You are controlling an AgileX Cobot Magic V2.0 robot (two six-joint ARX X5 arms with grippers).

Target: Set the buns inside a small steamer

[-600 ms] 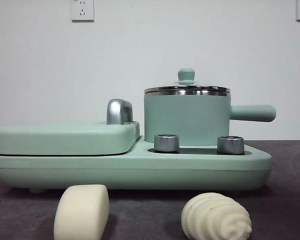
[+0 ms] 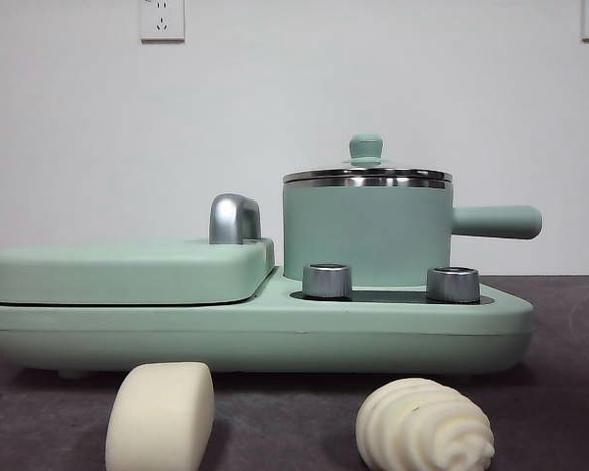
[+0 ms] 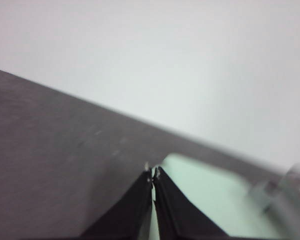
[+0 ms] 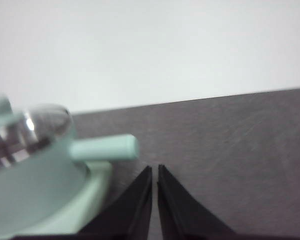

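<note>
Two cream-white buns lie on the dark table in front of the appliance: a smooth block bun (image 2: 161,414) at the left and a spiral-ridged oval bun (image 2: 424,426) at the right. The small steamer (image 2: 367,232), a mint-green pot with a side handle (image 2: 496,222) and a glass lid with a green knob (image 2: 365,148), stands closed on the appliance's right half. It also shows blurred in the right wrist view (image 4: 35,165). My left gripper (image 3: 153,175) is shut and empty in front of the appliance's left end. My right gripper (image 4: 154,170) is shut and empty, beyond the pot's handle (image 4: 106,148). Neither gripper shows in the front view.
The mint-green appliance base (image 2: 255,329) carries a flat hinged griddle lid (image 2: 128,270) with a chrome handle (image 2: 234,218) on its left half and two steel knobs (image 2: 327,280) in front of the pot. The griddle lid shows in the left wrist view (image 3: 205,200). A white wall stands behind.
</note>
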